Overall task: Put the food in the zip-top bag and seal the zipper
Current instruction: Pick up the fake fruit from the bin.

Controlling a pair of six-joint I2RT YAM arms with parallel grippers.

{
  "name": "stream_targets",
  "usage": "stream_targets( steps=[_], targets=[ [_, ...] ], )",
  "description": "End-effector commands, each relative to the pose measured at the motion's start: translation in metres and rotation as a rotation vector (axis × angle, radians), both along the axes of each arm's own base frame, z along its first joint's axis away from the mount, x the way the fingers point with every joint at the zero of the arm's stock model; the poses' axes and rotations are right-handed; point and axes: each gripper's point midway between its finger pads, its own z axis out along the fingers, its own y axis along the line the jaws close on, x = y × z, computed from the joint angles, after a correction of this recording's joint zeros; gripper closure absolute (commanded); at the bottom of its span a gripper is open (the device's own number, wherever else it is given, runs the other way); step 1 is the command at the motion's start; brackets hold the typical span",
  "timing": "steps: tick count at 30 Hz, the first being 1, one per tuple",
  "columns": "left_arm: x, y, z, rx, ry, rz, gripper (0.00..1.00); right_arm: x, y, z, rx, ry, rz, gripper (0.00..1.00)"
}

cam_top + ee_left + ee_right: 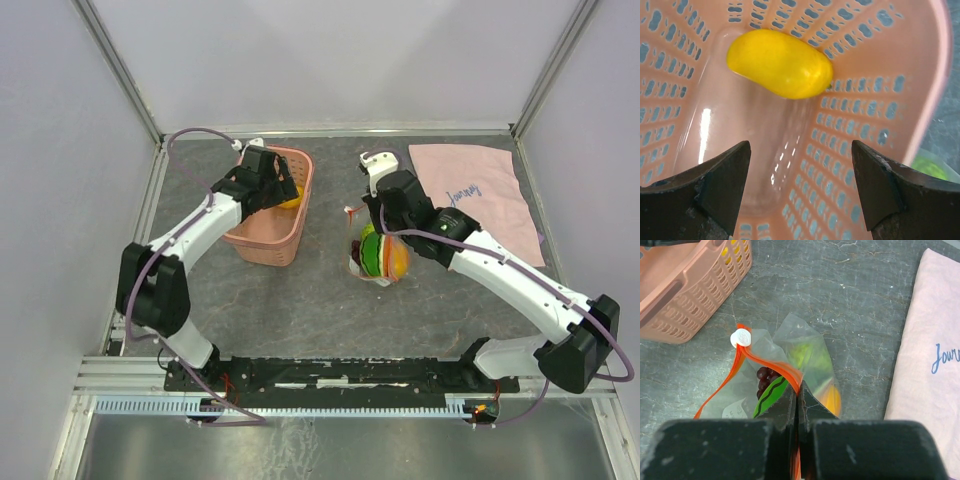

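Seen from above, the left claw [283, 188] reaches down inside the pink slotted plastic basket [262, 250]. A smooth yellow toy fruit [291, 201] lies just beyond its tips. The right claw [374, 222] hangs over the small clear crinkly zip-top bag [380, 258], which it holds up by the mouth over the grey stone-patterned table [300, 310]. Bright green and orange pieces show through the plastic. A pink cloth with blue script writing [480, 195] is spread flat off to the right claw's outer side, apart from the bag.

The left wrist view shows the left claw [801, 147] released, its two dark fingers [722, 185] spread wide with nothing between them. The yellow toy fruit [780, 62] rests ahead of them on the basket [865, 110] floor, against the far wall and untouched.

In the right wrist view the right claw [797, 395] is clenched on the thin red-orange zipper strip [770, 365] at the bag [807, 337] mouth — the strip runs straight into the pinch. A white slider tab [741, 338] sits on the strip ahead and to the left of the tips. Inside the bag, just past the fingers, lie a dark purple grape bunch [764, 377], a green piece with a dark zigzag [771, 394], a pale green round piece [802, 355] and an orange fruit [831, 399]. The basket [685, 295] stands off to the far left and the cloth [935, 355] to the right.
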Motion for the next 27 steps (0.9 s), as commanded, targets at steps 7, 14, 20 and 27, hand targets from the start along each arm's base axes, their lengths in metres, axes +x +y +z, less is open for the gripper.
stream_targets(
  steps=[7, 14, 20, 27],
  targets=[
    [0.067, 0.003, -0.007, 0.220, -0.084, -0.081, 0.12, 0.004, 0.001, 0.016, 0.057, -0.061, -0.010, 0.99],
    [0.079, -0.003, -0.028, 0.265, -0.032, -0.368, 0.09, 0.003, 0.003, 0.012, 0.060, -0.051, 0.000, 0.99],
    [0.078, -0.007, -0.049, 0.295, 0.040, -0.505, 0.08, 0.002, 0.005, 0.011, 0.068, -0.045, 0.006, 0.99],
    [0.057, -0.014, -0.066, 0.235, 0.132, -0.562, 0.08, 0.001, 0.007, 0.008, 0.077, -0.035, 0.013, 0.99]
  ],
)
